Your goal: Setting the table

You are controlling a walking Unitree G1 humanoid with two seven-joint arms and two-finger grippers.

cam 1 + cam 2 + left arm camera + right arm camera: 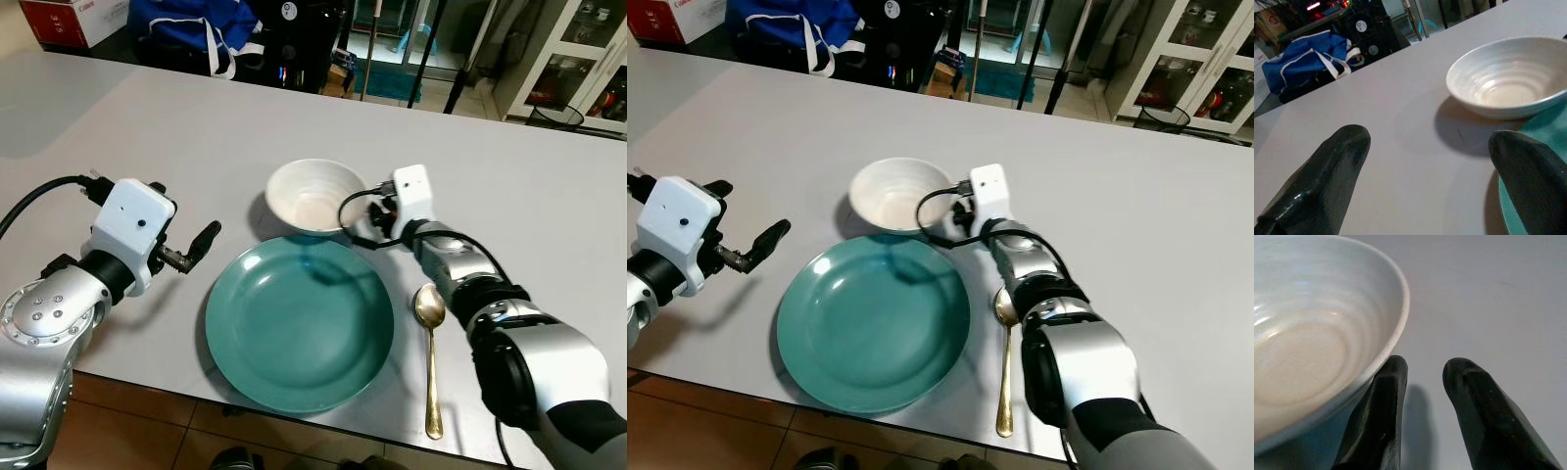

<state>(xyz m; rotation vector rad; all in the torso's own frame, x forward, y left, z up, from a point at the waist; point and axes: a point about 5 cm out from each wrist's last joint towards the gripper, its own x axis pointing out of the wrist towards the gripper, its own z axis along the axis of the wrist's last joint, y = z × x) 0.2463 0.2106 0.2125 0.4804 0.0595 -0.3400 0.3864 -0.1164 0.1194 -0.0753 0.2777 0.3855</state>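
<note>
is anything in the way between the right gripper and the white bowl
Nothing visible. The right gripper sits at the white bowl rim's outer side, fingers open, one finger under the rim's overhang. Bare table lies beside it.

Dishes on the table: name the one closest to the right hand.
The white bowl. The right hand sits right at its rim, just outside it, while the teal plate lies flat nearer the table's front edge.

white bowl (pixel 315 196) sitting upright behind teal plate (pixel 299 323) | gold spoon (pixel 430 352) lying right of plate
</note>
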